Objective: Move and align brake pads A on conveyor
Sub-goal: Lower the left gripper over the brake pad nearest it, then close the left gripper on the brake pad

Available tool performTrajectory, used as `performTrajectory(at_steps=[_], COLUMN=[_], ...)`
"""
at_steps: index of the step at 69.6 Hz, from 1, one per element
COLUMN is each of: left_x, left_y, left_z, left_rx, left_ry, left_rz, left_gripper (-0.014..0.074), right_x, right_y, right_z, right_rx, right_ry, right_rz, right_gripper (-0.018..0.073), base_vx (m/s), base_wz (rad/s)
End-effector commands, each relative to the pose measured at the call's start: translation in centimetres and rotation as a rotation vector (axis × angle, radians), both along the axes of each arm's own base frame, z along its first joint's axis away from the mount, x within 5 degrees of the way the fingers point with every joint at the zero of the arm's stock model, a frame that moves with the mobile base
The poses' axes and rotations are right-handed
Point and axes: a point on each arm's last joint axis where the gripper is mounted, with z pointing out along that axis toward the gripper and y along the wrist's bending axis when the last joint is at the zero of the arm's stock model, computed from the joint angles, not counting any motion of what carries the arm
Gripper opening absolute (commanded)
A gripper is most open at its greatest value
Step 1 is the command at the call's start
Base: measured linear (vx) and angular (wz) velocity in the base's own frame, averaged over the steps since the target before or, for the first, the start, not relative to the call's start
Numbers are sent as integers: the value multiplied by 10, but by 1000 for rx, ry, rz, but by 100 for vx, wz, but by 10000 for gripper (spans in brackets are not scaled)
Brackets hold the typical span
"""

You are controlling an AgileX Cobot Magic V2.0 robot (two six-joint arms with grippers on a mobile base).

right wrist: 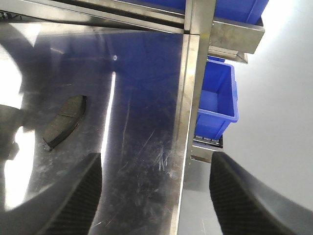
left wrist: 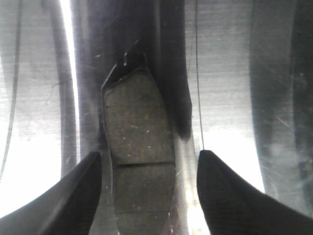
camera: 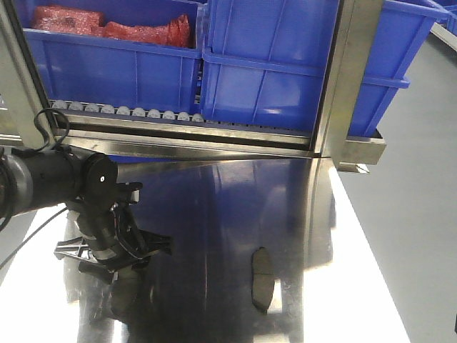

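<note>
One brake pad, flat and dark grey with a groove across it, lies on the shiny conveyor between the fingers of my left gripper. That gripper is open, with gaps on both sides of the pad. In the front view the left gripper hangs low over the conveyor's left part. A second brake pad lies alone near the conveyor's front right. The right wrist view shows this brake pad to the left of my right gripper, which is open and empty above the conveyor's right edge.
A roller rack with large blue bins stands along the conveyor's back; one bin holds red parts. A steel post rises at the back right. Past the conveyor's right edge lie a plain grey surface and a lower blue bin.
</note>
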Motion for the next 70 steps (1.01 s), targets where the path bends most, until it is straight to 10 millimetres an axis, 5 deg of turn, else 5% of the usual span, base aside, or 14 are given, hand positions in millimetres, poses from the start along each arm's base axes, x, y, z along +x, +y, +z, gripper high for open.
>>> performTrajectory(at_steps=[1, 70], left_x=[2, 6], left_y=[-3, -3], left_z=[21, 13], left_rx=[-38, -11], left_ry=[-63, -70], left_rz=[25, 65], left_gripper=[423, 423], right_x=[3, 3], right_y=[0, 0], right_z=[14, 14], right_rx=[12, 12], right_ry=[-84, -84], right_rz=[-5, -5], right_gripper=[449, 449], base_vx=[0, 0], base_wz=[0, 0])
